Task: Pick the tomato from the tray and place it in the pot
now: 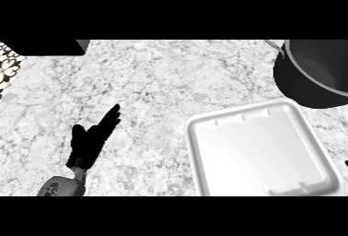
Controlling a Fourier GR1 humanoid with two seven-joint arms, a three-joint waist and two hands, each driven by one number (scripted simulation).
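A: What shows at the left?

B: The robot's black left hand (92,140), fingers straight, holding nothing, resting over the speckled grey stone counter (170,78).

A: And the tomato?

B: Not visible: the white plastic tray (204,156) looks bare and nothing shows in the dark round metal pot (299,87). The right hand is out of view; next, I'd judge, find the tomato.

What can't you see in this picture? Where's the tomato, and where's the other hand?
- Tomato: none shows in the head view; the white tray looks bare.
- Pot: cut off by the view's right edge, and its dark inside hides whatever may lie there.
- Right hand: only a tiny dark speck at the right edge, too small to tell.
- Left hand: open on the counter; its forearm is cut off by the lower edge.
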